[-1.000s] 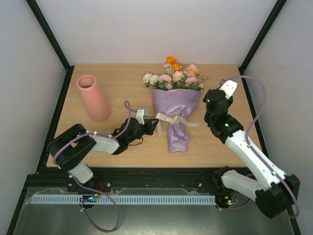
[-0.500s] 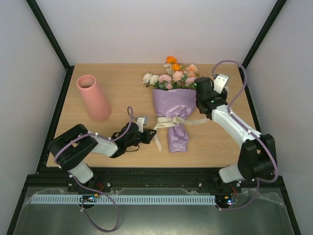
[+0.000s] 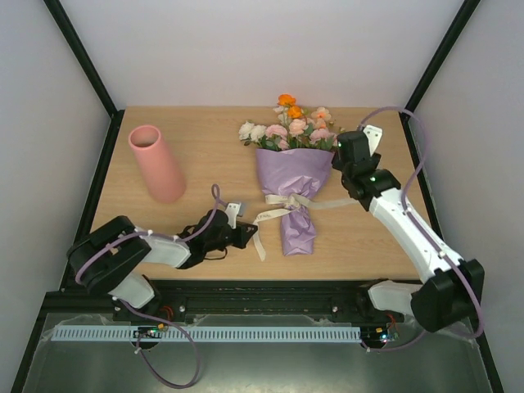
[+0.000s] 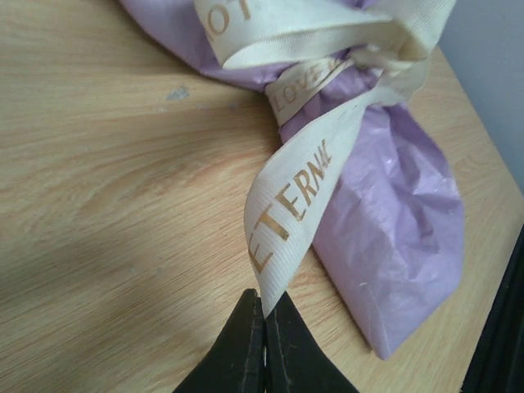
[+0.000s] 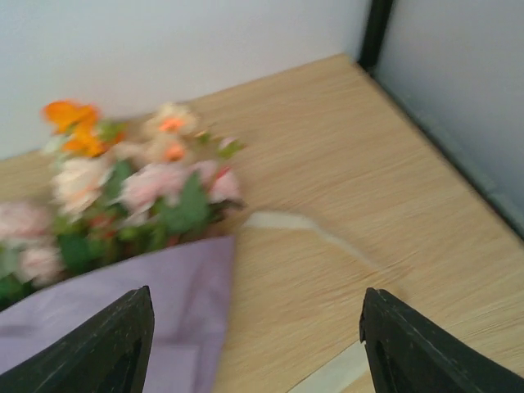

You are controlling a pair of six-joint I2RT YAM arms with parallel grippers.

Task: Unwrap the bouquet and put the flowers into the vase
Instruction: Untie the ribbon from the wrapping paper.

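The wooden counter [image 3: 213,139] carries the bouquet [image 3: 293,176], which lies flat near the middle in lilac wrapping paper. Its narrow tail points toward the arms and the flowers [image 3: 291,127] fan out at the far end. The salmon-pink vase [image 3: 155,164] stands well apart at the left. The right claw [image 5: 254,303] is released, its fingers spread wide just beside the wrapper's upper right edge. The left claw [image 4: 264,307] is clenched on the loose tail of the cream ribbon [image 4: 303,192], which has gold lettering and leads back to the knot.
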